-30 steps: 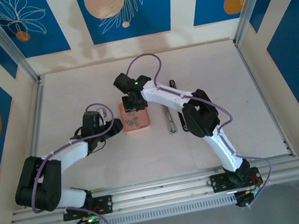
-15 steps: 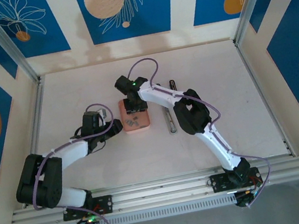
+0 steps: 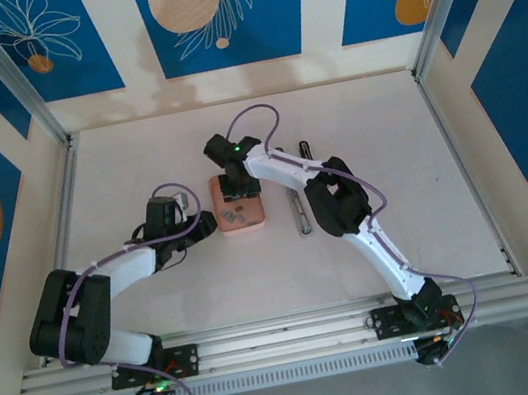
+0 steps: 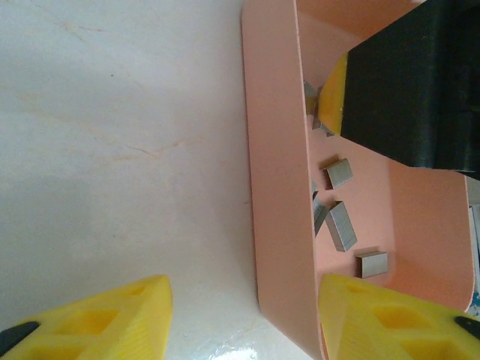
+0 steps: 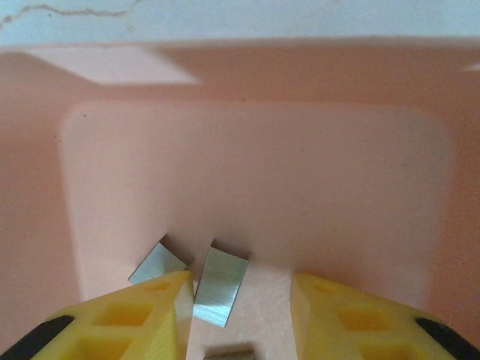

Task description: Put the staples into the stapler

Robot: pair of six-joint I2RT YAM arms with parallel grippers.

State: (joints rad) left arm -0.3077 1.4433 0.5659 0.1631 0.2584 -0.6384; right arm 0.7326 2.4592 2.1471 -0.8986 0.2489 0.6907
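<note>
Pale table (image 3: 386, 137), staples (image 5: 220, 287) in pink tray (image 4: 274, 187)

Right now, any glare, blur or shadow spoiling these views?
Top external: even light, sharp, though the staples are mere specks in the tray. Left wrist: glare on the table by the tray corner; the left claw is soft. Right wrist: staples crisp, the right claw blurred, shadow under the tray's far wall.

A pale marbled table (image 3: 134, 148) sits between cream walls (image 3: 318, 6) hung with blue floral panels (image 3: 254, 17), aluminium rails (image 3: 267, 337) along its edges.
</note>
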